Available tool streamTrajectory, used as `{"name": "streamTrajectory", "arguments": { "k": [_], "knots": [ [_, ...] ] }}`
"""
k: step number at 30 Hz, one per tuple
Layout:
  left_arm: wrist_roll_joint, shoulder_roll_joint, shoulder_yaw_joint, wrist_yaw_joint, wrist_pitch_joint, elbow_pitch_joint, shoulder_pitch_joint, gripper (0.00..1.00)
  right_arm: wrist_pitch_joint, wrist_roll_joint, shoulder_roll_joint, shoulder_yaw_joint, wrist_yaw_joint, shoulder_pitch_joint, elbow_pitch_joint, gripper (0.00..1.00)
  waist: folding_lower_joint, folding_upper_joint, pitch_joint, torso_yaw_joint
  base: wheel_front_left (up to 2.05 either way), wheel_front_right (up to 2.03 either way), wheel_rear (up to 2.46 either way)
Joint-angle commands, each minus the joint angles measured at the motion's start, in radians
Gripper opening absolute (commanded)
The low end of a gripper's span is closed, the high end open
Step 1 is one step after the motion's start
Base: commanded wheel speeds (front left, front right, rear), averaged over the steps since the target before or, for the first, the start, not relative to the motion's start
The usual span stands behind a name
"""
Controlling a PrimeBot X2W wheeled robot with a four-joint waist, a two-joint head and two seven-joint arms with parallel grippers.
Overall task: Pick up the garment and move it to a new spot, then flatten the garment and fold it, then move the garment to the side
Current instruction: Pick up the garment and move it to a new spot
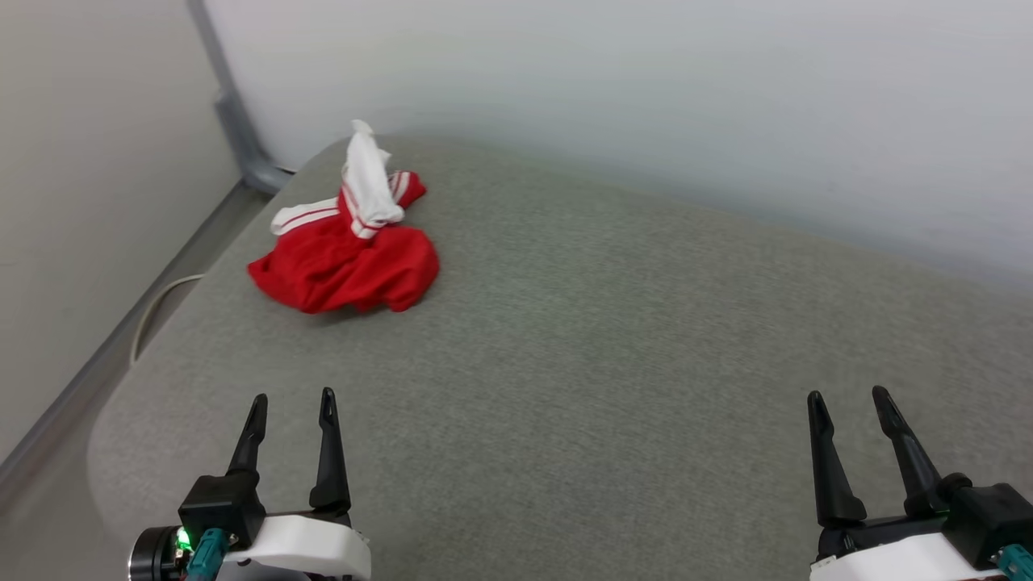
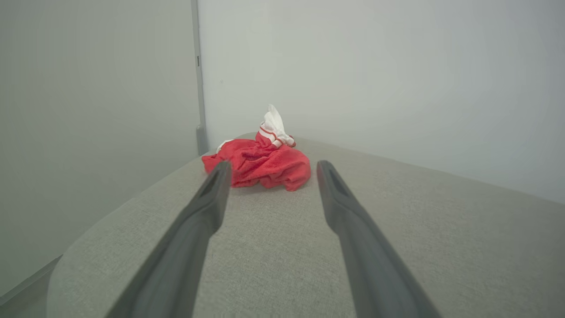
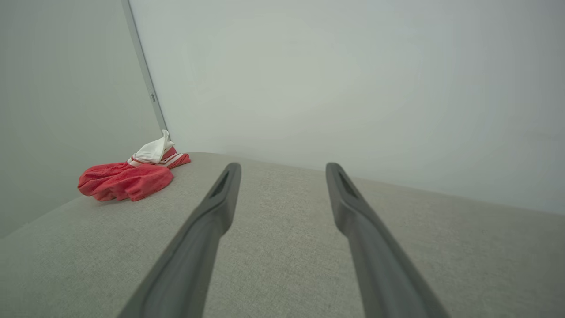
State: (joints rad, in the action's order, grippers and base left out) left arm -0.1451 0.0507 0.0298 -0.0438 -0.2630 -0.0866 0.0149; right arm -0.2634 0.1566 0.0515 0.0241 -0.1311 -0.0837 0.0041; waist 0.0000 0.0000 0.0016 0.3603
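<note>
A: Far left first. Where is the cloth?
B: The garment [image 1: 347,258] lies crumpled near the far-left corner of the grey padded surface [image 1: 605,339]. A white sleeve pokes up and the red bulk sits below it. The pick is not yet begun.
A: Grippers?
B: The left gripper [image 1: 292,397] sits at the near edge, fingers spread wide, empty, well apart from the garment. The right gripper [image 1: 847,394] is also wide and empty, and farther off.
A: Best approach?
B: Probably the left arm, since its wrist view already lines up. It should pinch a thick red fold, not the loose sleeve, and lift clear before carrying.
A: Containers?
B: The padded surface is the bearer here, and the garment sits on it.
</note>
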Motion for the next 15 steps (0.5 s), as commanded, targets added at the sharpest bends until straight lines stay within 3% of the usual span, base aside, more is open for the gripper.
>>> {"name": "streamTrajectory", "arguments": {
  "k": [1,15],
  "knots": [
    [-0.001,-0.001,-0.003,0.004,-0.003,-0.001,-0.001,1.0,-0.002,0.005,-0.003,-0.001,0.001,-0.008,0.001,1.0,0.0,0.0,-0.001,0.047,0.0,0.0,0.0],
    [-0.012,-0.001,-0.028,0.007,-0.003,-0.006,0.012,1.0,-0.002,0.005,-0.002,-0.009,0.001,-0.001,-0.001,1.0,0.0,0.0,0.005,0.146,0.0,0.0,0.0]
  ]
}}
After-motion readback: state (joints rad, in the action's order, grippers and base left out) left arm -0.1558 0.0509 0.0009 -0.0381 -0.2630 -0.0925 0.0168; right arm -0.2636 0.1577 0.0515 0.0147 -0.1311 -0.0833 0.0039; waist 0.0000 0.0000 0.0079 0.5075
